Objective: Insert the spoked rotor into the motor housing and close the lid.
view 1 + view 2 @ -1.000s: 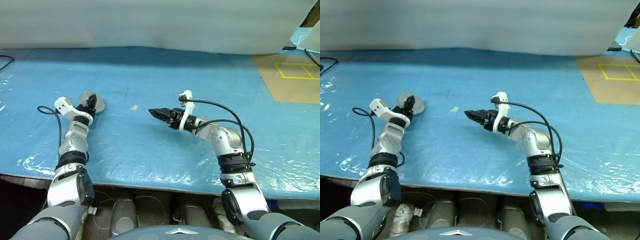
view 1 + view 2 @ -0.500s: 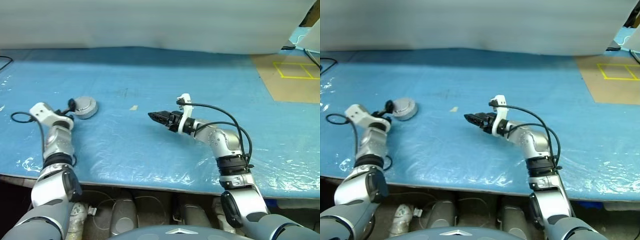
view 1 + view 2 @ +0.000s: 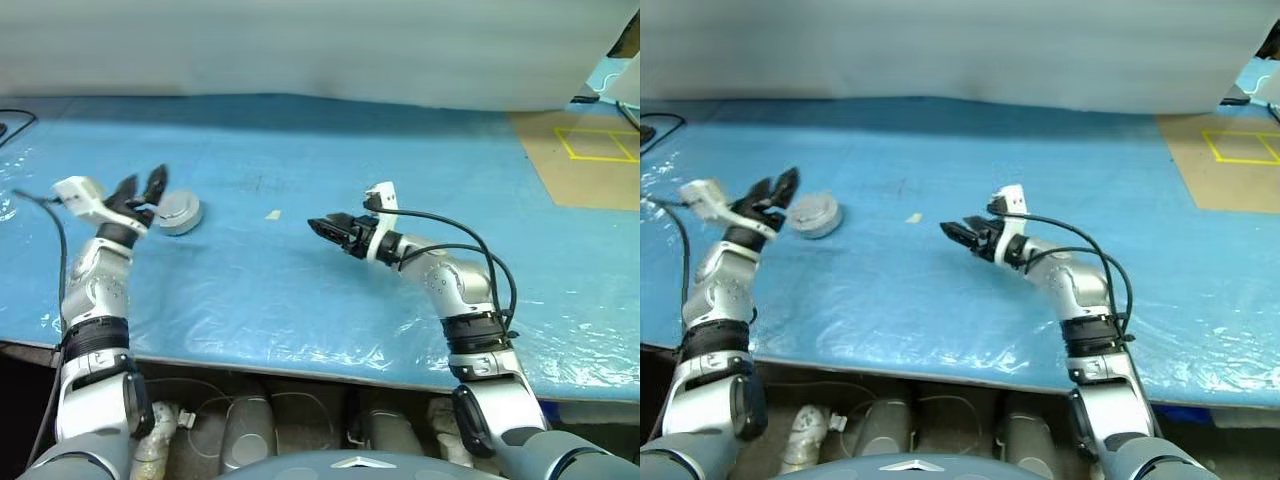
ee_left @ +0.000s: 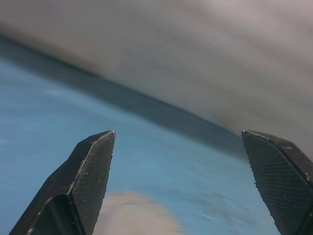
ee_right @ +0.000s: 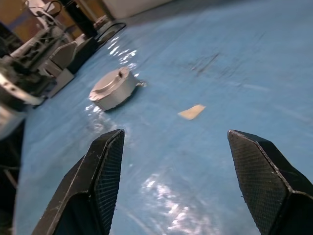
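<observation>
Left gripper (image 3: 140,187) raised, fingers spread; right gripper (image 3: 322,227) level, fingers apart.

motor housing (image 3: 180,212) sits on the table (image 3: 300,290), left side, with a small scrap (image 3: 271,214) to its right.

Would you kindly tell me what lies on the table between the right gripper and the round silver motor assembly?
Between the right gripper and the motor assembly lies one small pale scrap on bare blue sheeting, seen in both eye views.
</observation>
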`<state>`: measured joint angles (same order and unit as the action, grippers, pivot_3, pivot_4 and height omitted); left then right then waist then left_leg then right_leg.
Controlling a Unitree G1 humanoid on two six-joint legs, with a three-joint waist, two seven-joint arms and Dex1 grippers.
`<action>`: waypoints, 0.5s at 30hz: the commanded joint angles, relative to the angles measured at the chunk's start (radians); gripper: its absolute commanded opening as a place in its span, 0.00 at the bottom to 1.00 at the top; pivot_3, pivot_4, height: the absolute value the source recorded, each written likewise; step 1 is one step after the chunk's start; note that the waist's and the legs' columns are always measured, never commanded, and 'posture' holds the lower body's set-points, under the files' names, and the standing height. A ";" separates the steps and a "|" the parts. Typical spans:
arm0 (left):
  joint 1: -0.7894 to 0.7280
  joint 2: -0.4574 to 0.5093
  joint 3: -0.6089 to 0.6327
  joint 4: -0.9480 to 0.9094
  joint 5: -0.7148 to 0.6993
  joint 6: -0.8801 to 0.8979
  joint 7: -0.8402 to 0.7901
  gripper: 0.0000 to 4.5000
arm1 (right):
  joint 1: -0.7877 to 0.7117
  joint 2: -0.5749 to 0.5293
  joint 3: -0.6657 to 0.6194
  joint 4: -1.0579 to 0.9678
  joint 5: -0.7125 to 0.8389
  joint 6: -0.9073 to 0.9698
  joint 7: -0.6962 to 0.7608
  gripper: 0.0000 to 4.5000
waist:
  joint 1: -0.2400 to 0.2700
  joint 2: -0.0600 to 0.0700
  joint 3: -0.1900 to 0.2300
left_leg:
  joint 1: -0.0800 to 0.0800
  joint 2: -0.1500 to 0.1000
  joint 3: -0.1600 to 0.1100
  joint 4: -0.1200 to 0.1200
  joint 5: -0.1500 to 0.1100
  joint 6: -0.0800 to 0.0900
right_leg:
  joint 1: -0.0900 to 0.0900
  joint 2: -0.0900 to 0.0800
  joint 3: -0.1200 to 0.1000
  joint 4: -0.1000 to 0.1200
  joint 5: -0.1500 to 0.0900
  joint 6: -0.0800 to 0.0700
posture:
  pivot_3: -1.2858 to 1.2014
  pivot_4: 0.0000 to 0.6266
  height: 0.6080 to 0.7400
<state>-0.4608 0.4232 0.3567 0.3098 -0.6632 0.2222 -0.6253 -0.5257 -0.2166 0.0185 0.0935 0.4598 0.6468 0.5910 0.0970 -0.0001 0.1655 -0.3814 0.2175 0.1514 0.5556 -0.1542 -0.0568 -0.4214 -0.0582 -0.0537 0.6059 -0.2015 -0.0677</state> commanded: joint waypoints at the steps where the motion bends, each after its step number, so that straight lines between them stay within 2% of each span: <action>1: 0.043 -0.019 -0.139 -0.189 0.019 0.083 -0.066 0.97 | 0.024 -0.032 0.005 -0.057 -0.071 -0.122 -0.010 0.78 | -0.001 0.000 0.000 | 0.000 0.000 0.000 0.000 0.000 0.000 | 0.000 0.000 0.000 0.000 0.000 0.000 | 0.52 0.24 1.00; 4: 0.052 -0.034 -0.255 -0.197 0.108 0.053 -0.118 0.97 | 0.046 -0.042 -0.015 -0.068 -0.093 -0.151 -0.035 0.78 | -0.005 0.000 0.000 | 0.001 -0.002 0.000 0.000 0.000 0.000 | 0.000 0.002 0.000 0.000 0.000 0.000 | 0.52 0.24 1.00; 7: 0.039 -0.050 -0.372 -0.141 0.231 -0.050 -0.178 0.97 | 0.083 -0.062 -0.016 -0.086 -0.138 -0.193 -0.061 0.78 | -0.005 0.000 0.000 | 0.002 -0.002 0.000 0.000 0.000 0.000 | 0.000 0.004 0.002 0.000 -0.003 0.004 | 0.52 0.24 1.00; 15: -0.003 -0.105 -0.460 -0.011 0.351 -0.212 -0.265 0.97 | 0.212 -0.096 -0.030 -0.161 -0.214 -0.257 -0.125 0.78 | -0.004 0.000 0.000 | 0.001 -0.004 0.000 -0.002 0.000 0.000 | 0.000 0.003 0.003 -0.001 -0.002 0.002 | 0.52 0.24 1.00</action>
<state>-0.4478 0.3238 -0.0956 0.3061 -0.3282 0.0519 -0.8709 -0.3179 -0.3135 0.0098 -0.0171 0.2466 0.4103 0.4837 0.0934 0.0000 0.1655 -0.3805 0.2134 0.1512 0.5536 -0.1541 -0.0563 -0.4218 -0.0549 -0.0505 0.6046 -0.2033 -0.0652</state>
